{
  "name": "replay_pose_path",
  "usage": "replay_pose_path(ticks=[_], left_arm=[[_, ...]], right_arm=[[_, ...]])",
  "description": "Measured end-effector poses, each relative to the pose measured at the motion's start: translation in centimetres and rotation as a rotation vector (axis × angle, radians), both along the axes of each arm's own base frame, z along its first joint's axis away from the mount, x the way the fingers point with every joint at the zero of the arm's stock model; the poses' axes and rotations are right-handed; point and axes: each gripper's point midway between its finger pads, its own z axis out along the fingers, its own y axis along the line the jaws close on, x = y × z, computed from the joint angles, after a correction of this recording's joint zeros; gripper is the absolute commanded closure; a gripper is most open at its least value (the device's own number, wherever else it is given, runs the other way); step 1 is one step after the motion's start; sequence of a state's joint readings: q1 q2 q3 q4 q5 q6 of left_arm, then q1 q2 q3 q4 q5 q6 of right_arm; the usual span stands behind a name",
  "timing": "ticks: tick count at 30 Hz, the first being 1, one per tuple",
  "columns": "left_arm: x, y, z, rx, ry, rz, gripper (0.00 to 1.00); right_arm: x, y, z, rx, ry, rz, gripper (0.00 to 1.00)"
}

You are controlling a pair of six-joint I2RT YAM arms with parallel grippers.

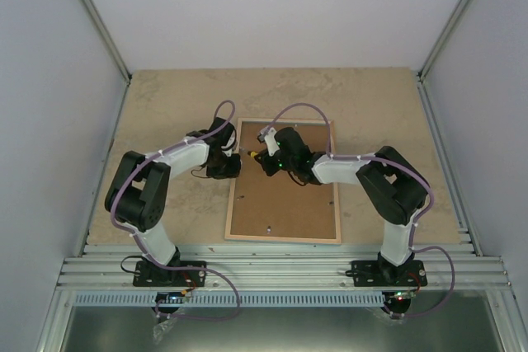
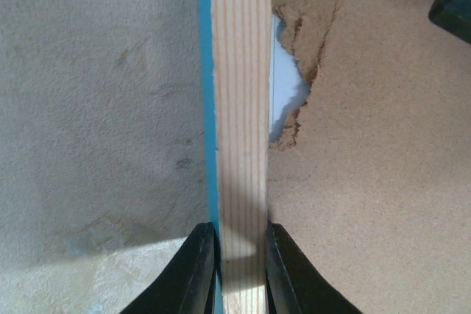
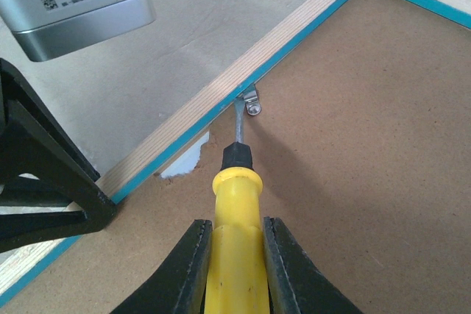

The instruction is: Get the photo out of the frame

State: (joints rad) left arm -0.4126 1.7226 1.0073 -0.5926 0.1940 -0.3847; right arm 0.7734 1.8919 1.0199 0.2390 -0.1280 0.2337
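I can't see the photo anywhere. The frame [image 1: 285,239] lies face down on the desk [image 1: 165,105], its brown backing board [image 1: 285,208] seated inside the pale wood edge, so I judge the print is underneath. My left tool [image 2: 239,237] is narrow, pinching the frame's left rail to steady it. My right tool [image 3: 237,229] is clamped on a yellow-handled screwdriver [image 3: 235,255], its blade tip at a small metal clip [image 3: 252,101] on that rail. A torn patch [image 2: 291,86] in the board shows something pale beneath; I can't tell what. I'd call this early: clips to free, board to lift, print to pull out.
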Motion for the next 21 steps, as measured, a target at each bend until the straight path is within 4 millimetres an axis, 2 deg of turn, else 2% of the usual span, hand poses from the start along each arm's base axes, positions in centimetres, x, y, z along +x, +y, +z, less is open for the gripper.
replay_pose_path(ticks=[11, 21], left_arm=[[-0.6, 0.0, 0.0, -0.006, 0.002, 0.008, 0.86], [-0.6, 0.1, 0.0, -0.007, 0.003, 0.01, 0.85]], right_arm=[[1.6, -1.1, 0.3, 0.007, -0.016, -0.093, 0.99], [0.8, -1.1, 0.1, 0.009, 0.006, -0.067, 0.99]])
